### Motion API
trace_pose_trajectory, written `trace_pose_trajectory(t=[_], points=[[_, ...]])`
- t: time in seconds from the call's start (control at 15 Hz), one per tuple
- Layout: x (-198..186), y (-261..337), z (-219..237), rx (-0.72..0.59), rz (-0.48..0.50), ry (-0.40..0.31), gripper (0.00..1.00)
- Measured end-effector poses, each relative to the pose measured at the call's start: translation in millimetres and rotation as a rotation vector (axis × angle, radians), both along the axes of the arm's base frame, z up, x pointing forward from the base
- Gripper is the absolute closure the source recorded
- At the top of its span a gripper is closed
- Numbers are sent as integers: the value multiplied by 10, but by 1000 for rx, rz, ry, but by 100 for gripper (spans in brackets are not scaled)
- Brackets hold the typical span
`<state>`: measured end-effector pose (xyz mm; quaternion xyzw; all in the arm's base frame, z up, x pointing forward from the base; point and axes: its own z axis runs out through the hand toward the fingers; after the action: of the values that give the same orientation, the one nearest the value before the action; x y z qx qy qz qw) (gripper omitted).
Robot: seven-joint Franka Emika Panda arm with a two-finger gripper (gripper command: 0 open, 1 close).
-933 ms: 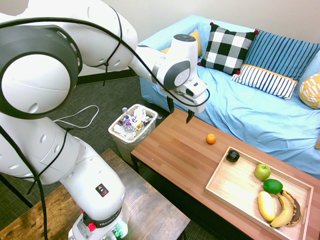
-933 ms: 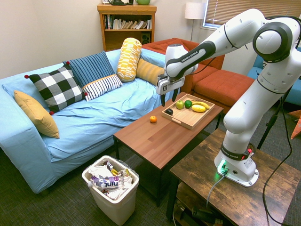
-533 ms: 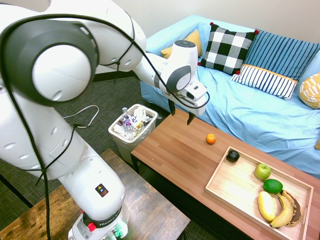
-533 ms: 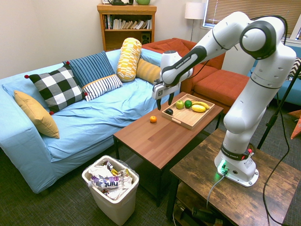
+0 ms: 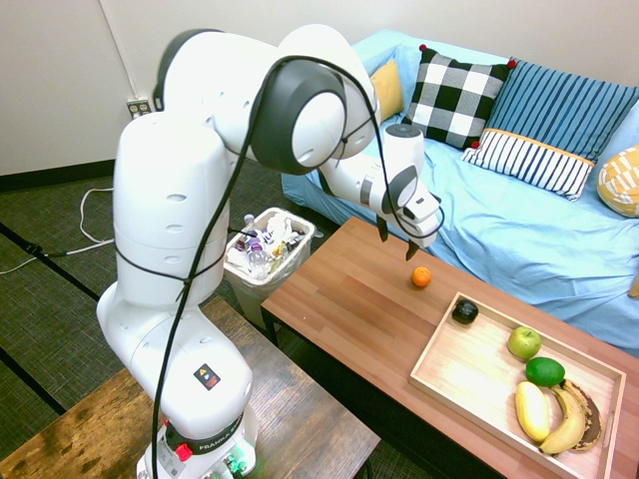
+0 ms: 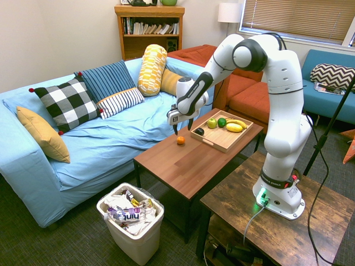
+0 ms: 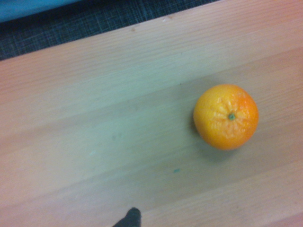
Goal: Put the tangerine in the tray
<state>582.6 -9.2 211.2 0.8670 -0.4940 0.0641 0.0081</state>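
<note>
Fingers (image 5: 396, 242) spread wide, hovering just beside the tangerine (image 5: 421, 277) (not touching it).

You've got tangerine (image 5: 421, 277) sitting on coffee table (image 5: 349, 309), about 10 o'clock from tray (image 5: 469, 374), apart from it. Gripper (image 5: 396, 239) hangs above table, 10 o'clock of tangerine. Avocado (image 5: 464, 311), apple (image 5: 524, 342), lime (image 5: 545, 371), bananas (image 5: 559, 411) in tray. Sofa (image 5: 519, 230) behind table.

The white arm (image 5: 329, 150) reaches out low, its gripper (image 5: 396, 242) pointing down, fingers apparently spread apart.
</note>
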Motion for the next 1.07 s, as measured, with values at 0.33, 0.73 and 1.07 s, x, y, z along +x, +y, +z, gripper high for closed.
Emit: trace_pose_trajectory(t=[0.33, 0.73, 1.07], points=[[357, -312, -549, -18, -117, 17, 0], [494, -475, -1151, -17, -193, 67, 0], [610, -541, -1177, -13, -198, 63, 100]])
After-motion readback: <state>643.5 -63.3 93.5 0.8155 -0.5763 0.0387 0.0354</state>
